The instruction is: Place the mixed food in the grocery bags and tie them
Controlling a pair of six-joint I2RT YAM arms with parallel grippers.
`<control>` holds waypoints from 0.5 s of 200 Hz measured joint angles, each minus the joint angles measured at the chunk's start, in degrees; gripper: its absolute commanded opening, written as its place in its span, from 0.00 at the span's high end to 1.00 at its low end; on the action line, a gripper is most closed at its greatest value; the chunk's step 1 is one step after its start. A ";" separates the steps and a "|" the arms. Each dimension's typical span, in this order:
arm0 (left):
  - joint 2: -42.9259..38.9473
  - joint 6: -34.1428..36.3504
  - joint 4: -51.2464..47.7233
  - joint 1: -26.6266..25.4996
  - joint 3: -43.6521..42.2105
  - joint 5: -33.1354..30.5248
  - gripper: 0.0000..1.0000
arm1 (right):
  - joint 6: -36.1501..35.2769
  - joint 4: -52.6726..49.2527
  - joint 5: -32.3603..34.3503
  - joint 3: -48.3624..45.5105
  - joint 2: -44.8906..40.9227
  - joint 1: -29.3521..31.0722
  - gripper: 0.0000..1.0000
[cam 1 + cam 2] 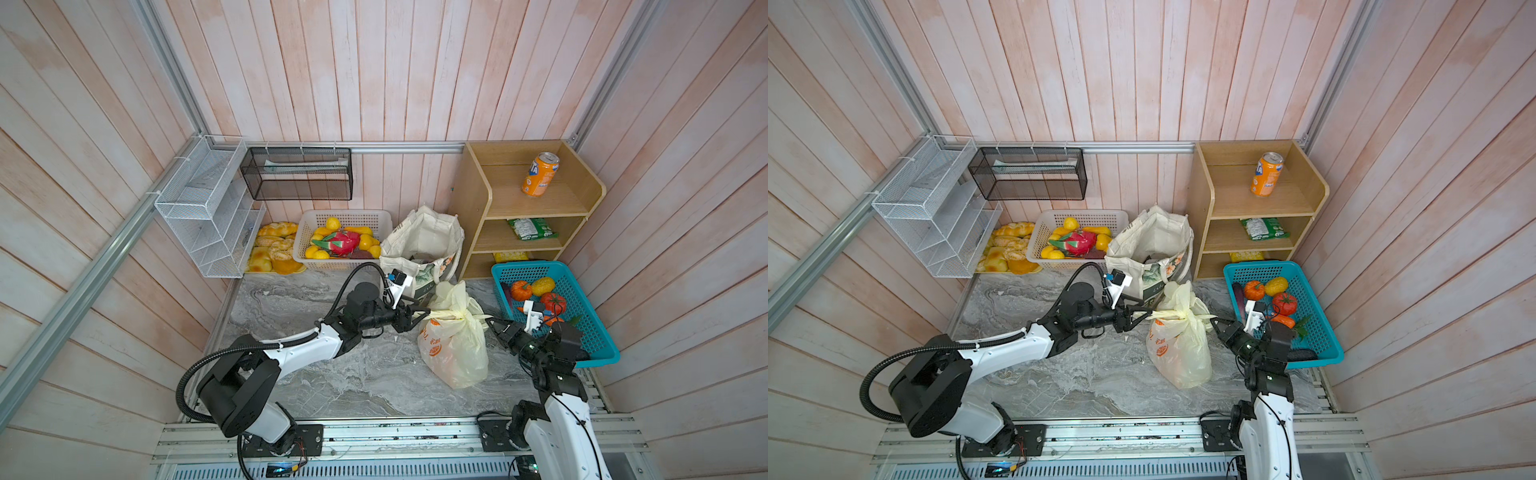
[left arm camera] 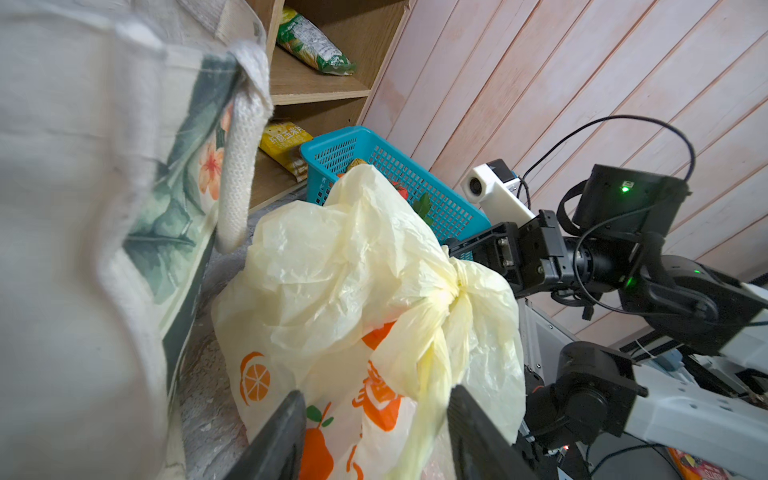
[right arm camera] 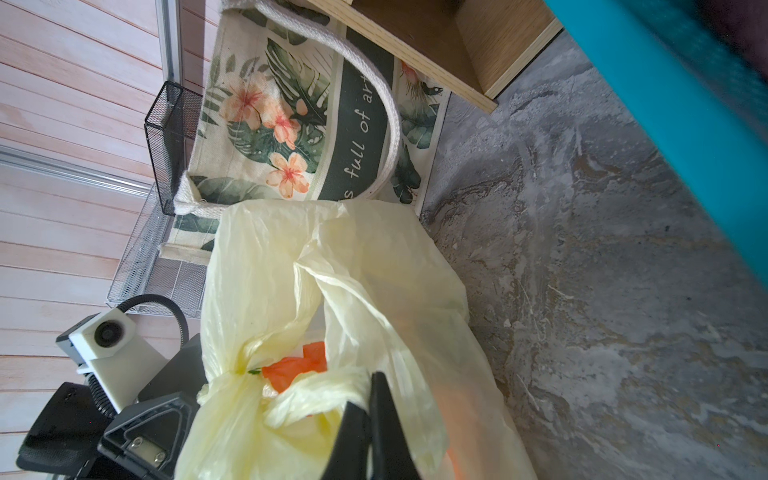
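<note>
**Top views, read left to right.** At the upper left of the frame a white wire rack (image 1: 208, 208) hangs on the wall. A black mesh tray (image 1: 297, 174) is mounted just beside it. Below them lie bread loaves (image 1: 272, 249) and a white basket (image 1: 345, 212) of fruit.

The left arm reaches from the lower left toward the centre. The left gripper (image 1: 417, 316) stands at the knot of the plastic bag (image 1: 455, 353) with its jaws parted. In the left wrist view its fingers (image 2: 282, 436) are well apart. A twisted strand of the bag runs between them, and neither finger closes on it.

The canvas tote (image 1: 424, 239) stands upright and open at the centre rear, beside the wooden shelf (image 1: 473, 216). The plastic bag rests on the marble table (image 1: 332, 374) just in front of the tote, right of centre, with its handles knotted.

In the right wrist view an orange-red patch (image 3: 297, 365) shows in the gap beside the knot. Whether it is food or the bag's print cannot be told.

The right gripper (image 1: 491, 323) reaches in from the lower right. It is clenched on the handle end that stretches rightward from the knot.

At the upper right, the shelf carries an orange soda can (image 1: 540, 174) on its top tier and a green snack packet (image 1: 532, 228) on the middle tier. A blue basket (image 1: 590, 316) of vegetables sits at the right edge of the table, in front of the shelf.
</note>
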 measured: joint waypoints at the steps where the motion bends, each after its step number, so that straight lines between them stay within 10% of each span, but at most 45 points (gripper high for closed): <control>1: 0.09 0.00 0.02 -0.04 0.04 0.04 0.44 | 0.00 0.00 -0.02 0.02 0.02 0.00 1.00; 22: 1.79 0.20 0.04 -1.01 1.05 1.51 0.52 | 0.02 0.04 -0.26 0.74 0.61 0.39 1.00; 44: 2.60 0.42 -0.13 -1.66 1.36 3.04 1.00 | 0.22 0.55 -0.24 1.31 1.27 1.57 1.00; 100: -1.16 1.73 -2.64 -1.55 0.02 0.96 1.00 | 0.87 0.79 4.52 3.41 2.14 6.27 1.00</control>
